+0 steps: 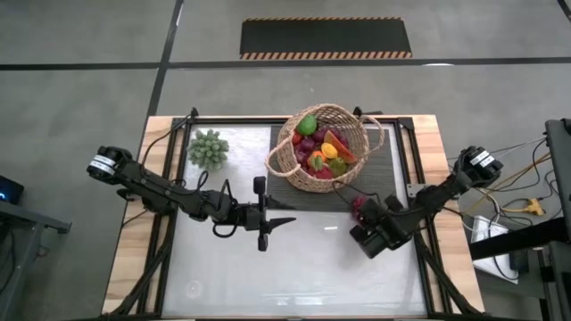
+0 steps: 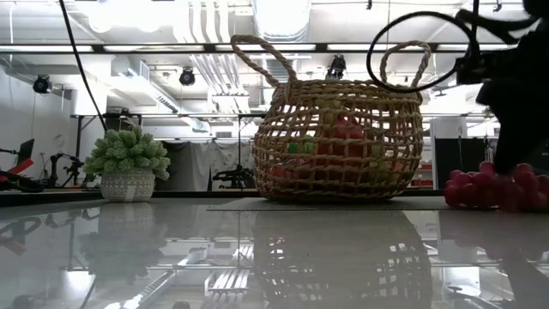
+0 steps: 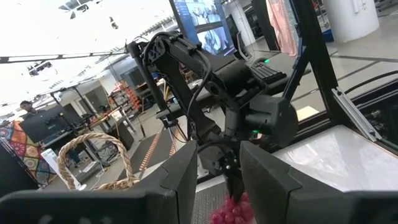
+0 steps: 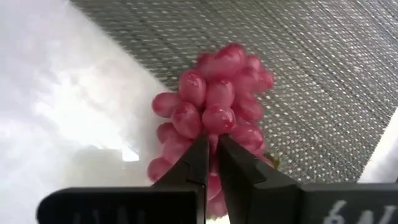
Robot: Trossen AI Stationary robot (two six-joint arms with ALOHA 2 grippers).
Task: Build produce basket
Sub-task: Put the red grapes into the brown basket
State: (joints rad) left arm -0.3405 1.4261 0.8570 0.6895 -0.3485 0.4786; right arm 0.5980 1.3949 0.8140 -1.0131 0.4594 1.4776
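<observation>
The round woven basket (image 1: 321,147) stands on a dark mat at the table's far middle, with a green apple, an orange and other produce inside. It also shows in the low view (image 2: 339,142). A red grape bunch (image 4: 217,112) lies to the right of the basket, half on the mat's edge and half on the white table top (image 1: 359,205). My right gripper (image 4: 212,158) is shut on it from above. My left gripper (image 1: 284,223) hangs open above the table's middle, pointing level toward the right arm, with nothing between its fingers (image 3: 217,177). My right gripper pinches the near end of the grape bunch (image 4: 213,142) between its two fingers, which stand almost together. The fingers slant down onto it from the table's near right. The bunch rests on the mat edge and the table, most of it spreading beyond the fingertips.
A small green potted plant (image 1: 208,149) stands at the far left, also seen in the low view (image 2: 129,163). The dark mesh mat (image 1: 384,169) reaches from under the basket to the right. Bare white table top (image 1: 268,276) lies across the near half.
</observation>
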